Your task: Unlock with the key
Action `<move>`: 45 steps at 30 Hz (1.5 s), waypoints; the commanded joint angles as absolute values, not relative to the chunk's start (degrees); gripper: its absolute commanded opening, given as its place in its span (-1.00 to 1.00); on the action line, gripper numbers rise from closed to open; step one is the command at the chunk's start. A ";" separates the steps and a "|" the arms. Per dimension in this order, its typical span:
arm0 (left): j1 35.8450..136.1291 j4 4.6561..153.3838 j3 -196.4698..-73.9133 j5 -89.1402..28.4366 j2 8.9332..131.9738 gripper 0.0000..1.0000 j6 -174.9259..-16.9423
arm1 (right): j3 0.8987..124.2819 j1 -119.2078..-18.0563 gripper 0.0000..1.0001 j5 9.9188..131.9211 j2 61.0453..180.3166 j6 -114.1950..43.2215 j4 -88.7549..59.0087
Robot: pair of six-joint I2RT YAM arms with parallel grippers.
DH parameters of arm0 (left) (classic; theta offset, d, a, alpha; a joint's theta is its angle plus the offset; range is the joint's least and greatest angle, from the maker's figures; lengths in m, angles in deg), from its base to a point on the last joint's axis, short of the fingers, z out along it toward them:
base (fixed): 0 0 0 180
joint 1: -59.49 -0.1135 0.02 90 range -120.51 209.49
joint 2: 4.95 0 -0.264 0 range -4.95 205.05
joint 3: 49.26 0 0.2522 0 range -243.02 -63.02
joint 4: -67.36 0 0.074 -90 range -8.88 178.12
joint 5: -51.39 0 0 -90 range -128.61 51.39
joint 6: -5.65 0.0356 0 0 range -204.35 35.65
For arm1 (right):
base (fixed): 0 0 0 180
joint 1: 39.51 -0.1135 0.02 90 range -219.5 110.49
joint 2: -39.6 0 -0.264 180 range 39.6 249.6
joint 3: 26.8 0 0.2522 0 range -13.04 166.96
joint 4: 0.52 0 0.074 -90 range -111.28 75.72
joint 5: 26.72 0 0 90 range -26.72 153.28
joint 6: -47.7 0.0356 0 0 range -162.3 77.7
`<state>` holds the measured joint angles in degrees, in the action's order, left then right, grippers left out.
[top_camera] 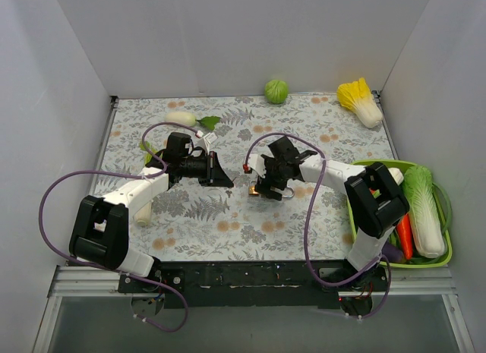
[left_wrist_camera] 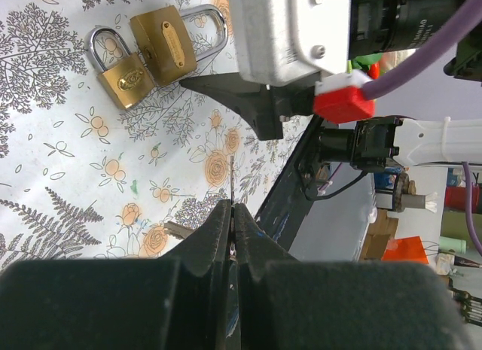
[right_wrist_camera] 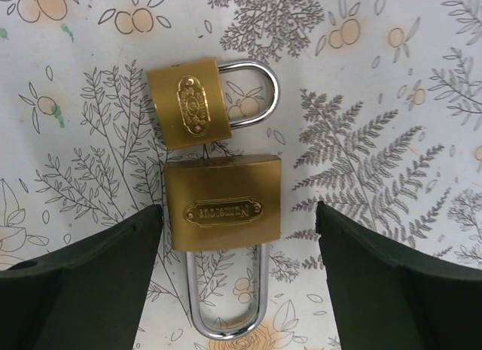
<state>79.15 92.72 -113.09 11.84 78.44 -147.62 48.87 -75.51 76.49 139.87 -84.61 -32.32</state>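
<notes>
Two brass padlocks lie touching on the floral cloth (top_camera: pixel 228 224). In the right wrist view the larger one (right_wrist_camera: pixel 223 211) has a long shackle pointing toward the camera, and the smaller one (right_wrist_camera: pixel 188 101) lies beyond it with its shackle to the right. My right gripper (right_wrist_camera: pixel 237 214) is open just above the cloth, one finger on each side of the larger padlock. In the top view it (top_camera: pixel 267 190) covers most of the padlocks (top_camera: pixel 254 190). My left gripper (left_wrist_camera: pixel 233 211) is shut on a thin key (left_wrist_camera: pixel 232 177), seen edge-on. It hovers left of the padlocks (left_wrist_camera: pixel 143 60).
A green cabbage (top_camera: pixel 276 90), a napa cabbage (top_camera: pixel 361 101) and a white radish (top_camera: pixel 186 119) lie at the back. A green basket (top_camera: pixel 446 250) of vegetables stands at the right. White walls close off three sides. The right arm's white wrist (left_wrist_camera: pixel 294 34) is close to the left gripper.
</notes>
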 commanded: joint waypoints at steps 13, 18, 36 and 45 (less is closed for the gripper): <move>78.74 91.76 -112.59 14.03 75.38 -1.00 -147.37 | 49.09 -76.68 0.75 76.46 141.64 -87.48 -33.35; 78.82 91.76 -112.42 14.03 75.29 -1.00 -147.37 | 50.94 -76.86 0.61 77.08 143.40 -87.39 -34.84; 80.66 92.98 -112.76 20.53 84.34 -1.00 -147.38 | 41.02 -80.02 -0.97 76.90 130.31 -82.11 -29.13; 87.25 98.70 -115.66 20.02 90.05 -1.00 -142.98 | 36.88 -86.43 -0.97 72.51 122.57 -84.31 -28.69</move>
